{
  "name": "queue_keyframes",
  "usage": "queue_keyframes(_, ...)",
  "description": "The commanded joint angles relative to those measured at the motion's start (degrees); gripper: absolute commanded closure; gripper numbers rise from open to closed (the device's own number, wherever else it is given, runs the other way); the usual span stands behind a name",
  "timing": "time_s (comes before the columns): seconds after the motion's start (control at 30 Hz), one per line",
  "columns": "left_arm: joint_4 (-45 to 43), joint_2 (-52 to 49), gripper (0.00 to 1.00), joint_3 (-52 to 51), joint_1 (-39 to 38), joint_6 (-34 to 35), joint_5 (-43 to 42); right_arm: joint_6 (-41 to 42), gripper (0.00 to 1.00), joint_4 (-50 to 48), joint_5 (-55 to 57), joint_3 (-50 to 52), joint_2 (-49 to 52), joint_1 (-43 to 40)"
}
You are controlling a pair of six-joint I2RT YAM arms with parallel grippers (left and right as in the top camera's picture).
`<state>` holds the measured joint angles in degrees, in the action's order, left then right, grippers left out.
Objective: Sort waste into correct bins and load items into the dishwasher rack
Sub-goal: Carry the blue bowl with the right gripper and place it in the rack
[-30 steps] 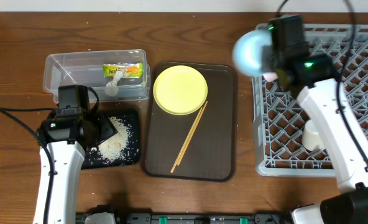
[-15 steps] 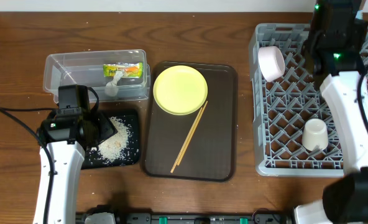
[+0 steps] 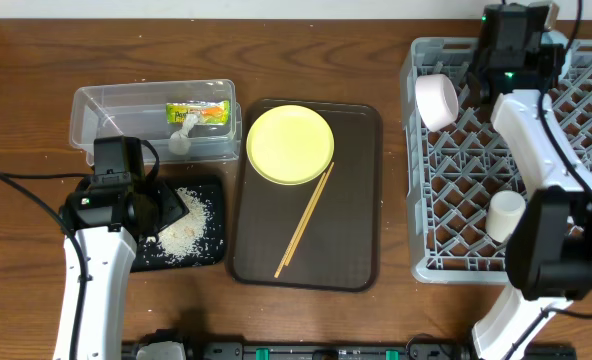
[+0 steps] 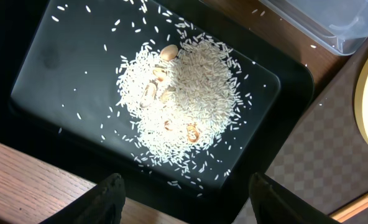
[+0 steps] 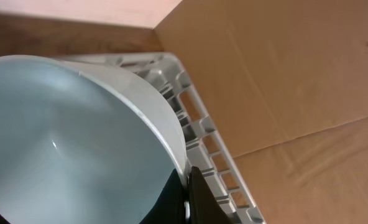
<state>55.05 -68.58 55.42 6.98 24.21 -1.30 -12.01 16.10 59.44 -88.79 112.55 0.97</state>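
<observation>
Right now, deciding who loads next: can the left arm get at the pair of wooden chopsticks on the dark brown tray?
Probably yes: its fingers hang open and empty over the shallow black tray, and the chopsticks lie uncovered beside it, nothing between.

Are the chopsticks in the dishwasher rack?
No, the chopsticks lie on the brown tray next to the yellow plate.

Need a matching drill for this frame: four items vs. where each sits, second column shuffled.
Items:
1. wrapper
2. rice
3. chopsticks
4. cup

Places:
A. in the rack
B. on the black tray
C. in the clear tub
D. on the brown tray

Pairs: 1-C, 2-B, 3-D, 4-A
</observation>
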Motion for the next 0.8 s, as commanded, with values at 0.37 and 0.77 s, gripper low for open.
queue_keyframes(0.37, 0.2, 0.4, 0.33, 0.3, 0.2, 0.5, 0.5, 0.6, 0.99, 1.2, 2.2, -0.3, 4.9, 1.7)
queue_keyframes(0.77, 0.2, 0.4, 0.33, 0.3, 0.2, 0.5, 0.5, 16.3, 0.99, 18.5, -4.0, -0.3, 4.0, 4.2)
